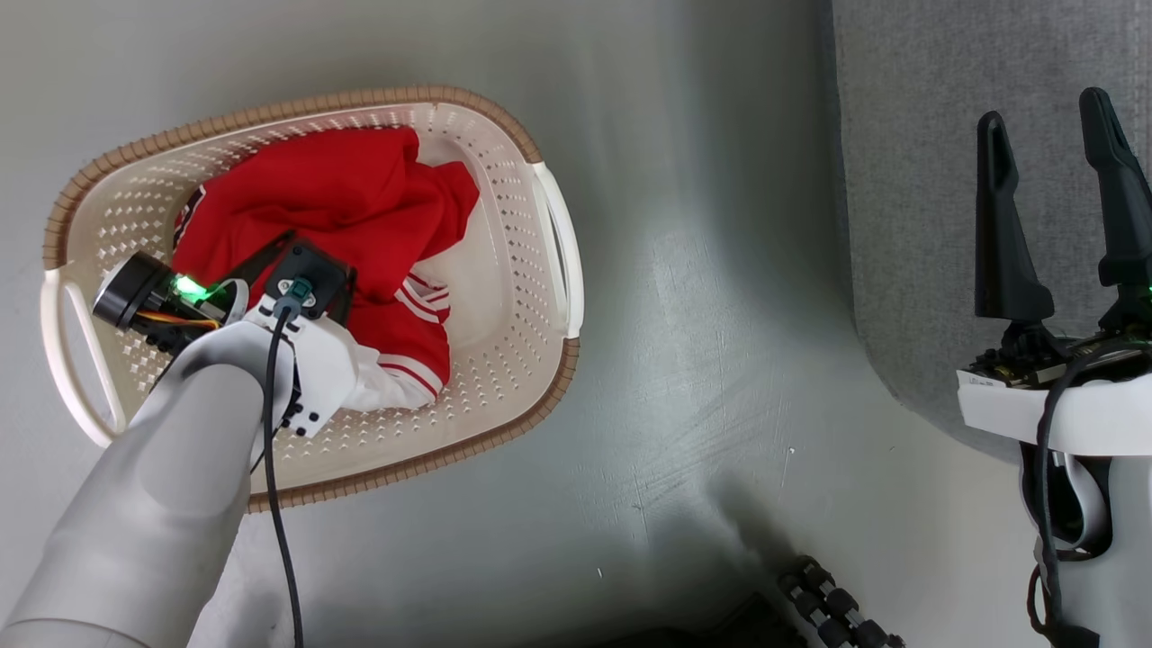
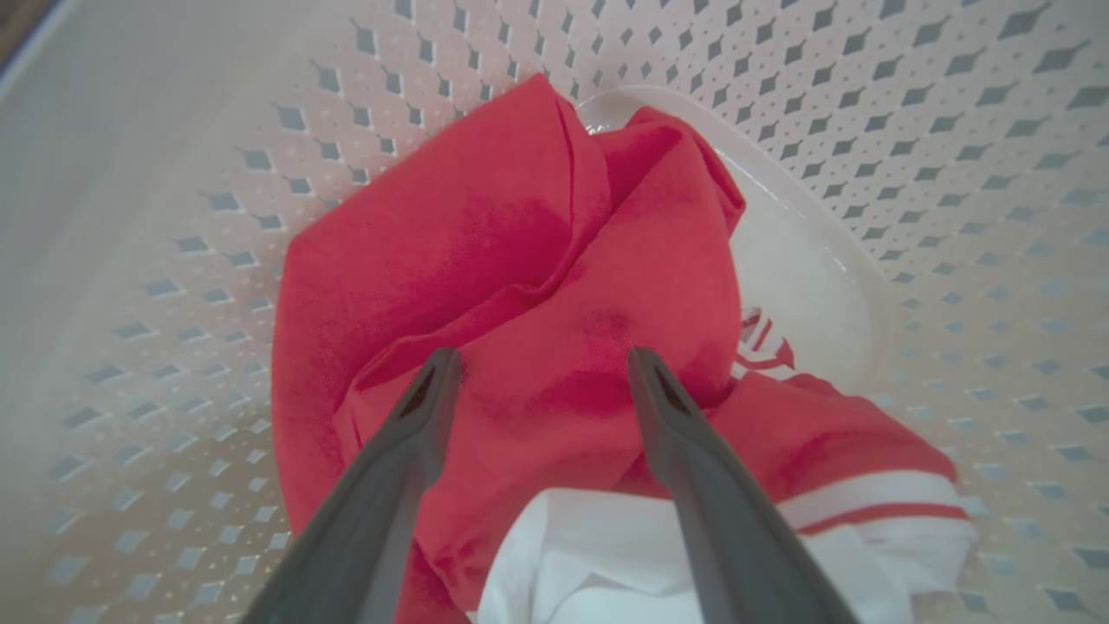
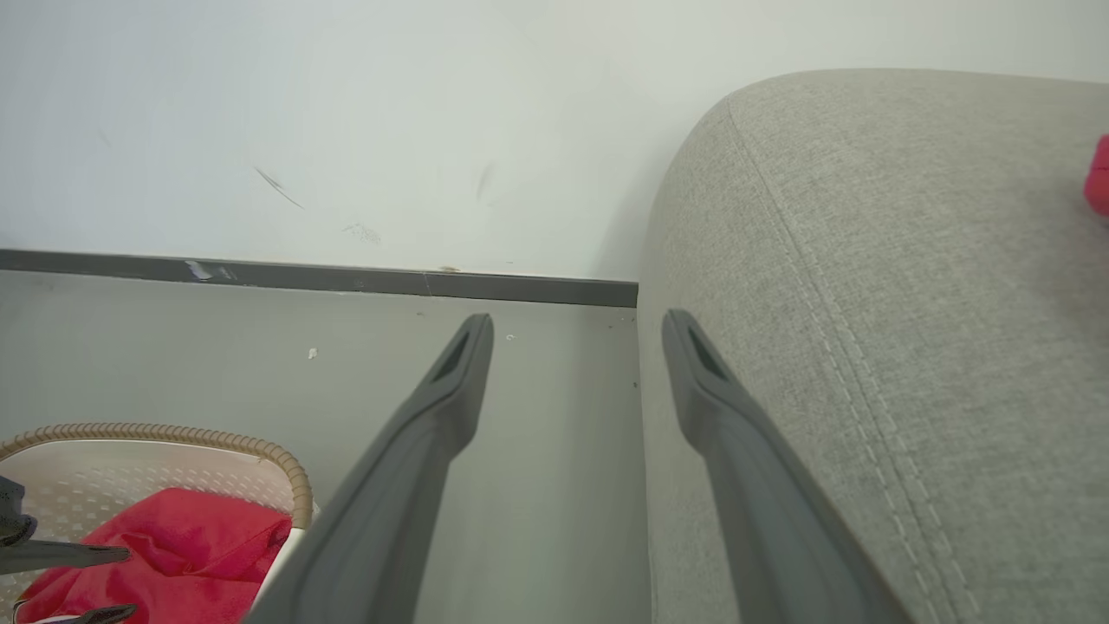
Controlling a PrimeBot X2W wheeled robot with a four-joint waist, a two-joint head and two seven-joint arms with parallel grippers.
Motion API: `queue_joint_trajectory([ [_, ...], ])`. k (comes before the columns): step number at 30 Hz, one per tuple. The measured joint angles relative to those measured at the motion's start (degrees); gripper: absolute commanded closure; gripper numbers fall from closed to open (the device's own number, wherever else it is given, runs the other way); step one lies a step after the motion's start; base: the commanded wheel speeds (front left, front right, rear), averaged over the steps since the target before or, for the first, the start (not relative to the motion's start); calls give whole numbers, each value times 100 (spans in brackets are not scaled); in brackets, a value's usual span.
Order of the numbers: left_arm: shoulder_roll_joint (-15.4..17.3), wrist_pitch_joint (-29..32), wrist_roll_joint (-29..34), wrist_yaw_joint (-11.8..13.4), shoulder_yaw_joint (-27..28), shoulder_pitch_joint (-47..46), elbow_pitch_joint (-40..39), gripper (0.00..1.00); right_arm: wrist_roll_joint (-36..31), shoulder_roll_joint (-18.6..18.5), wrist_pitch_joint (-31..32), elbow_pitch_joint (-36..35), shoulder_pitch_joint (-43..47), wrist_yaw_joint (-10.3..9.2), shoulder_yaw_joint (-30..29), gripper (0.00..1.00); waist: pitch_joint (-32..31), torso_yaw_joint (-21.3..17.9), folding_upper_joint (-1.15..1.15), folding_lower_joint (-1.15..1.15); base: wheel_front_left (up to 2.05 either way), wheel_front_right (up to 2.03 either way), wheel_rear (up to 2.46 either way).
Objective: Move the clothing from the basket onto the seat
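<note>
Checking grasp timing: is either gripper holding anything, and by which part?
Nothing is held. The left gripper is open at the red clothing; the right gripper is open, empty.

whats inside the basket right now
The basket holds crumpled red clothing with white lining and striped trim; the open left gripper reaches in over it. The pile hides most of the basket floor, so anything beneath it cannot be seen.

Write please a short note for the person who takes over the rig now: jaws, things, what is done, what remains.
Left gripper: jaws open, down in the basket, at the red clothing, nothing gripped.
Right gripper: jaws open, empty, near the sofa.
Done: unclear; something red lies on the sofa at the view's edge, cannot tell what.
To do: grip the clothing, carry it to the sofa.
</note>
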Motion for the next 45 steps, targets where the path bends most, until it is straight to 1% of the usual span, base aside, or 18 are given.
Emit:
queue_joint_trajectory([
  [11, -2, -47, 189, 8, -171, -450, 236, 0, 42, -1, -1, 2, -164, 0, 44, 0, 281, -24, 0, 0, 0, 0, 0],
  [15, 3, -120, 410, 8, -296, -642, 326, 0, 80, -3, -1, 5, -237, 0, 52, 0, 376, -29, 0, 0, 0, 0, 0],
  [25, -7, -101, 417, 57, -288, -730, 744, 0, 96, -3, -1, 32, -344, 0, 100, 0, 481, -31, 0, 0, 0, 0, 0],
  [27, -40, -102, 416, 58, -290, -748, 786, 47, 96, -3, -1, 59, -346, 0, 94, 0, 485, -32, 0, 0, 0, 0, 0],
  [28, -62, -102, 416, 58, -290, -748, 808, 62, 96, -4, -1, 75, -346, 0, 91, 0, 485, -32, 0, 0, 0, 0, 0],
  [29, -62, -102, 416, 58, -290, -748, 808, 62, 96, -4, -1, 75, -346, 0, 91, 0, 485, -32, 0, 0, 0, 0, 0],
  [30, -87, -103, 415, 58, -291, -748, 827, 78, 96, -4, -1, 91, -346, 0, 86, 0, 483, -30, 0, 0, 0, 0, 0],
  [31, -110, -103, 409, 57, -291, -748, 854, 100, 96, -4, -1, 110, -346, 0, 81, 0, 481, -28, 0, 0, 0, 0, 0],
  [37, -199, -214, 376, 55, -300, -753, 938, 100, 97, -4, -1, 169, -421, 0, 47, 0, 453, -7, 0, 0, 0, 0, 0],
  [45, -348, -580, 258, 56, -246, -756, 916, 100, 125, -9, -1, 291, -679, 0, 7, 0, 376, 80, 0, 0, 0, 0, 0],
])
